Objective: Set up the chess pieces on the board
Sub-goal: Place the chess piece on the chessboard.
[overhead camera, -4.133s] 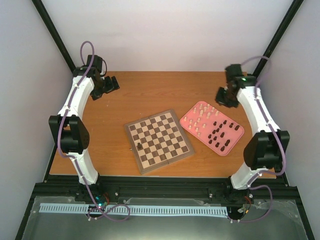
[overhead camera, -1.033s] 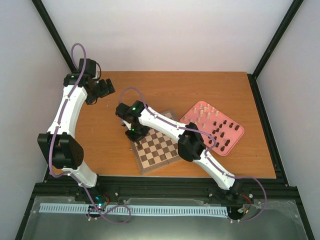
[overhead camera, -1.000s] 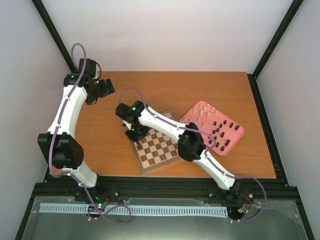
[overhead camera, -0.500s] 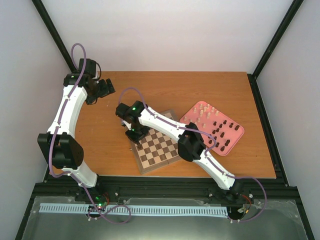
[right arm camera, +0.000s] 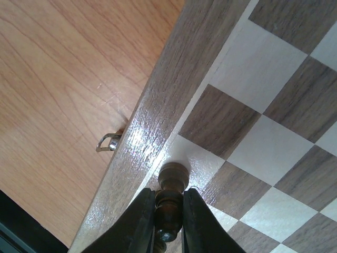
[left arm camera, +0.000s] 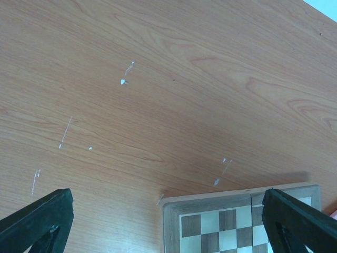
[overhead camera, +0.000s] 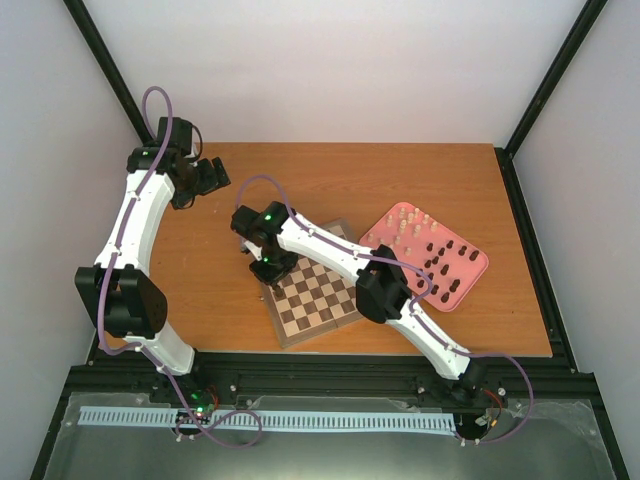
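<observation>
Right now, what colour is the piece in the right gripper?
Dark brown chess piece, clearest in the right wrist view.

The right gripper (right arm camera: 169, 204) is pinching a dark brown chess piece (right arm camera: 174, 178), and its two black fingers (right arm camera: 138, 224) are pressing either side of the stem just under the rounded head. The piece is sitting over a pale square right beside the brown border of the board (right arm camera: 158, 100), though I can't quite tell whether its base is touching down. A small metal clasp (right arm camera: 109, 141) is sticking out from the board's edge over the orange-brown table (right arm camera: 63, 79).
</observation>
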You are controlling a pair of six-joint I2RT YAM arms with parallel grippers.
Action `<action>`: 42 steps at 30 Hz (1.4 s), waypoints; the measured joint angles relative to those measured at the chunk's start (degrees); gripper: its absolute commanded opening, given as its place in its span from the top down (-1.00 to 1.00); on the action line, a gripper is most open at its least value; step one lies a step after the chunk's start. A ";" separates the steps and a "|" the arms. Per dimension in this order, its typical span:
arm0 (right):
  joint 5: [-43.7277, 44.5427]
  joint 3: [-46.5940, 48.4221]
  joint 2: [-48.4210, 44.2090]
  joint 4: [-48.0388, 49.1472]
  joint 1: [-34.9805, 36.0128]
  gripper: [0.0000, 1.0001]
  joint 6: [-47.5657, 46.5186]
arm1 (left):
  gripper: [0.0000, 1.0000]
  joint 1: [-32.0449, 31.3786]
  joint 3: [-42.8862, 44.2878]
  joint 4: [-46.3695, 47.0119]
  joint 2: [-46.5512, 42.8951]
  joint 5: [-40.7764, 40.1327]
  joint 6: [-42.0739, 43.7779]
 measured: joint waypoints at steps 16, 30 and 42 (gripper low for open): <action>0.04 0.00 0.00 0.11 -0.02 0.71 -0.15 | -0.99 0.00 0.00 0.00 0.00 -0.20 0.00; 0.81 0.00 0.00 0.33 -0.02 0.72 -0.13 | -0.99 0.00 0.00 0.00 0.00 -0.24 0.00; 0.83 0.00 0.00 0.57 -0.04 0.70 -0.33 | -0.99 0.00 0.00 0.00 0.00 -0.24 0.00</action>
